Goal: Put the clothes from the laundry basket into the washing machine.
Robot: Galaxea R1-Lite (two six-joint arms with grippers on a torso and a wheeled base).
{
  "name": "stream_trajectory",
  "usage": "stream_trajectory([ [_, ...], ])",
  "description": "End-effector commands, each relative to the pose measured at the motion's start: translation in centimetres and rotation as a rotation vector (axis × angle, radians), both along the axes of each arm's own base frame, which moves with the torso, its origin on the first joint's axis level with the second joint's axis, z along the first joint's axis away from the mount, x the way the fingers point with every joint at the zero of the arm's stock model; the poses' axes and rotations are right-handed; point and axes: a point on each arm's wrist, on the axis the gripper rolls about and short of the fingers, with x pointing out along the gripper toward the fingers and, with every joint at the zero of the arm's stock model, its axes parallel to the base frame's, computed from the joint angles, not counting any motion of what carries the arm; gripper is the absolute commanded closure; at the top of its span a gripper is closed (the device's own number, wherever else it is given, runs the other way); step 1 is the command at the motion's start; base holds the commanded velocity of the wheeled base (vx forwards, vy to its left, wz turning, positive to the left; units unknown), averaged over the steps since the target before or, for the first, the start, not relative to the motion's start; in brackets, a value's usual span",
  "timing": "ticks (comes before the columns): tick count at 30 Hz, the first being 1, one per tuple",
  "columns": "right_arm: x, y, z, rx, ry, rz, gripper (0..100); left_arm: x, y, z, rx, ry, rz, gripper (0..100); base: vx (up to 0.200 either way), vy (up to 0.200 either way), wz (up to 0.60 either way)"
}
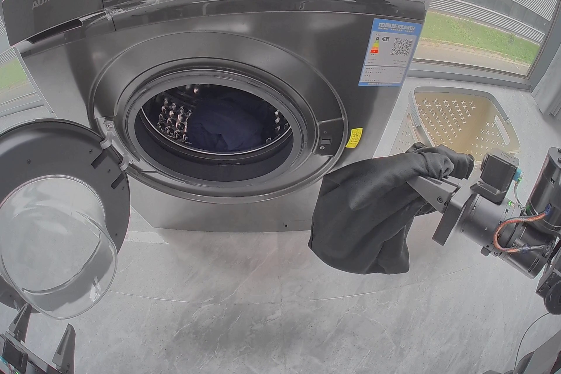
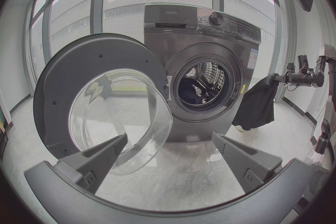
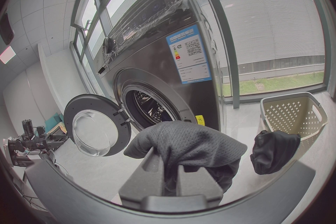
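Observation:
A grey front-loading washing machine (image 1: 234,42) stands with its round door (image 1: 52,217) swung open to the left. Dark blue clothing (image 1: 225,127) lies inside the drum. My right gripper (image 1: 429,188) is shut on a black garment (image 1: 368,211), which hangs above the floor to the right of the drum opening. The same black garment (image 3: 185,144) drapes over the right gripper (image 3: 171,174) in the right wrist view. A beige laundry basket (image 1: 461,121) sits on the floor right of the machine. My left gripper (image 2: 168,144) stands open low down, in front of the open door.
Grey marble-patterned floor (image 1: 263,305) stretches in front of the machine. Large windows (image 2: 122,0) run behind and beside the machine. The glass bowl of the open door (image 2: 119,119) juts toward the left gripper.

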Motion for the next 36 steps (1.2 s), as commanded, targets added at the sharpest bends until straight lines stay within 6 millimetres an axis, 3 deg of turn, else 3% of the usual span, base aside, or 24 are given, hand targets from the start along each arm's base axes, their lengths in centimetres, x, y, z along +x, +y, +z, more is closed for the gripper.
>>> stream_trajectory([
  [1, 0.09, -0.02, -0.08, -0.001, 0.003, -0.002, 100, 0.0, 0.0, -0.44, -0.001, 0.0, 0.0, 0, -0.2, 0.0, 0.0],
  [12, 0.29, -0.04, -0.14, 0.012, 0.017, -0.008, 100, 0.0, 0.0, -0.44, -0.001, 0.0, 0.0, 0, -0.036, 0.0, 0.0],
  [27, 0.3, -0.03, -0.1, 0.013, 0.016, -0.008, 100, 0.0, 0.0, -0.44, -0.001, 0.0, 0.0, 0, 0.0, 0.2, 0.0],
  [36, 0.31, 0.06, -0.07, 0.013, 0.016, -0.005, 100, 0.0, 0.0, -0.44, -0.001, 0.0, 0.0, 0, 0.0, 0.0, 0.0],
])
